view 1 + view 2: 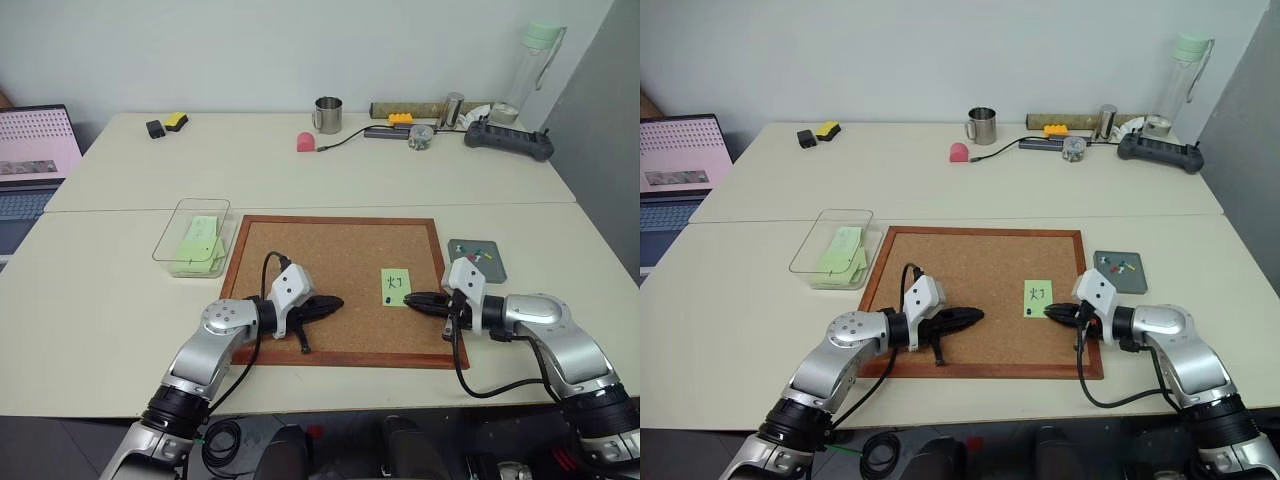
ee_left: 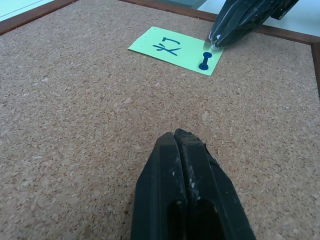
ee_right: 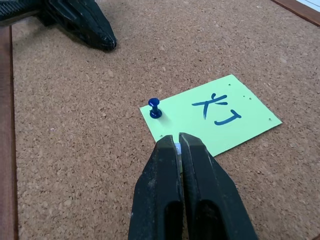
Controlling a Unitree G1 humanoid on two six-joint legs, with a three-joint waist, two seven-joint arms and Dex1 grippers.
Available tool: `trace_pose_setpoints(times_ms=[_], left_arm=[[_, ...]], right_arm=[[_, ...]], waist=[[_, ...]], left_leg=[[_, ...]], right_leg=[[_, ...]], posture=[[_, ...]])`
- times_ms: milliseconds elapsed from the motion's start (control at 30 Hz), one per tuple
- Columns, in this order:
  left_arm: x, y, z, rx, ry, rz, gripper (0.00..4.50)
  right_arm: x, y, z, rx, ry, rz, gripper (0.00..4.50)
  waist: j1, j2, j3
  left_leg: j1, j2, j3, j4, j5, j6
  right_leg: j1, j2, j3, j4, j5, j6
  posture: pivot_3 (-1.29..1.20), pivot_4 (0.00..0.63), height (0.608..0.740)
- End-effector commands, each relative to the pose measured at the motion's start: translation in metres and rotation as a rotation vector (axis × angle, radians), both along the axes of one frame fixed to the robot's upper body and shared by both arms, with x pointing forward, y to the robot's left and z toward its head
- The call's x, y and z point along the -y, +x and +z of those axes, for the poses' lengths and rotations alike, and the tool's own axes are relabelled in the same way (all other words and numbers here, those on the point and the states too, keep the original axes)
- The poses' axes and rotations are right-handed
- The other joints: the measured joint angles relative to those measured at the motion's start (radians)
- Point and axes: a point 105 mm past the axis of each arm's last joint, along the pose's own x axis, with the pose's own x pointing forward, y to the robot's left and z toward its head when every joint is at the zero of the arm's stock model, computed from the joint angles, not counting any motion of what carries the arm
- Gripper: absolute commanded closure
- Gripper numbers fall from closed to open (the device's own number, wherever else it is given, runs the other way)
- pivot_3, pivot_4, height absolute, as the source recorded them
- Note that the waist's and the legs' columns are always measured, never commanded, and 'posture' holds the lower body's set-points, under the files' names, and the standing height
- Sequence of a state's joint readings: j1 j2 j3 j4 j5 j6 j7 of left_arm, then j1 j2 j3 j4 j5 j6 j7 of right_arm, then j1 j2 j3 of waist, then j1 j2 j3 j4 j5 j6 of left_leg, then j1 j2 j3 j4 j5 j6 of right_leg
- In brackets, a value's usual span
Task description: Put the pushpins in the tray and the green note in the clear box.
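On the corkboard (image 1: 340,290) in the middle of the bench (image 1: 300,170), the green note (image 1: 395,286) is sitting near the right side, with black handwriting on it and one dark blue pushpin (image 3: 154,107) still sticking up at its lower left corner. Right gripper (image 3: 178,145) is hovering at the note's near edge with its fingers (image 3: 200,185) pressed together, and there's a tiny whitish bit pinched right at the tips, too small to say what it is. Left gripper (image 2: 175,136) is resting over bare cork further left, well apart from the note, fingers (image 2: 155,190) also squeezed together with nothing between them.

Off the board's right edge, the small gray tray (image 1: 477,262) is lying on the bench with a few coloured pins (image 1: 1123,266) already inside. Over on the left, just beside the board's top left corner, the clear box (image 1: 193,237) is holding some plain green slips (image 1: 203,243). Farther back, a metal mug (image 1: 328,114), a power strip (image 1: 508,139) and a laptop (image 1: 30,165) are sitting around too.
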State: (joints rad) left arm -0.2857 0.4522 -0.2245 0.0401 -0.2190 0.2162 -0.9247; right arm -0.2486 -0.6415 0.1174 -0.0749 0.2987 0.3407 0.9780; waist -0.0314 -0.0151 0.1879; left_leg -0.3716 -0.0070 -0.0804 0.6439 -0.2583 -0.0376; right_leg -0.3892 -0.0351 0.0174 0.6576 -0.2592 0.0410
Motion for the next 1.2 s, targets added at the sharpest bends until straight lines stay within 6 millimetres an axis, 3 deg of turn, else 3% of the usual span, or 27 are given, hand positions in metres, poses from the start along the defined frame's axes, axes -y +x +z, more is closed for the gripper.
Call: trace_pose_setpoints(times_ms=[33, 367, 500, 667, 800, 1000, 1200], left_arm=[[-0.013, 0.005, -0.015, -0.023, 0.057, 0.071, 4.50], [-0.013, 0.005, -0.017, -0.014, 0.061, 0.071, 4.50], [-0.012, 0.005, -0.017, -0.012, 0.059, 0.070, 4.50], [-0.011, 0.004, -0.017, -0.013, 0.058, 0.069, 4.50], [-0.010, 0.003, -0.018, -0.012, 0.058, 0.064, 4.50], [-0.009, 0.004, -0.017, -0.007, 0.060, 0.060, 4.50], [-0.011, 0.003, -0.017, -0.008, 0.062, 0.065, 4.50]], right_arm=[[-0.001, 0.004, 0.039, 0.064, 0.136, -0.014, 4.42], [0.008, 0.011, 0.061, 0.041, 0.265, -0.127, 4.42], [0.036, 0.026, 0.062, 0.066, 0.226, -0.280, 4.42], [0.087, 0.047, 0.049, 0.080, 0.117, -0.536, 4.42], [0.102, 0.051, 0.032, 0.056, 0.040, -0.609, 4.42], [0.108, 0.057, 0.028, 0.072, 0.032, -0.664, 3.28], [0.096, 0.053, 0.047, 0.101, 0.116, -0.599, 2.12]], waist=[[0.000, 0.000, 0.000], [0.000, 0.000, 0.000], [0.000, 0.000, 0.000], [0.001, 0.000, 0.000], [0.000, 0.000, 0.000], [0.000, 0.000, 0.000], [0.000, 0.000, 0.000]], left_leg=[[0.000, 0.000, 0.000, 0.000, 0.000, 0.000], [0.001, 0.000, 0.000, 0.000, 0.000, 0.000], [0.001, 0.000, 0.000, 0.000, 0.000, 0.000], [0.001, 0.000, 0.001, 0.000, 0.000, 0.000], [0.001, 0.000, 0.001, 0.000, 0.000, 0.000], [0.001, 0.000, 0.001, 0.000, 0.000, 0.000], [0.001, 0.000, 0.001, 0.000, 0.000, 0.000]], right_leg=[[0.000, 0.000, 0.000, 0.000, 0.000, 0.000], [0.001, 0.000, 0.000, 0.000, 0.000, 0.000], [0.001, 0.000, 0.001, 0.000, 0.000, 0.000], [0.001, 0.000, 0.000, 0.000, 0.000, 0.000], [0.001, 0.000, 0.001, 0.000, 0.000, 0.000], [0.001, 0.000, 0.001, 0.000, 0.000, 0.000], [0.001, 0.000, 0.001, 0.000, 0.000, 0.000]], posture=[[0.00, 0.150, 0.740], [0.00, 0.150, 0.740], [0.00, 0.150, 0.740], [0.00, 0.150, 0.740], [0.00, 0.150, 0.740], [0.00, 0.150, 0.740], [0.00, 0.150, 0.740]])
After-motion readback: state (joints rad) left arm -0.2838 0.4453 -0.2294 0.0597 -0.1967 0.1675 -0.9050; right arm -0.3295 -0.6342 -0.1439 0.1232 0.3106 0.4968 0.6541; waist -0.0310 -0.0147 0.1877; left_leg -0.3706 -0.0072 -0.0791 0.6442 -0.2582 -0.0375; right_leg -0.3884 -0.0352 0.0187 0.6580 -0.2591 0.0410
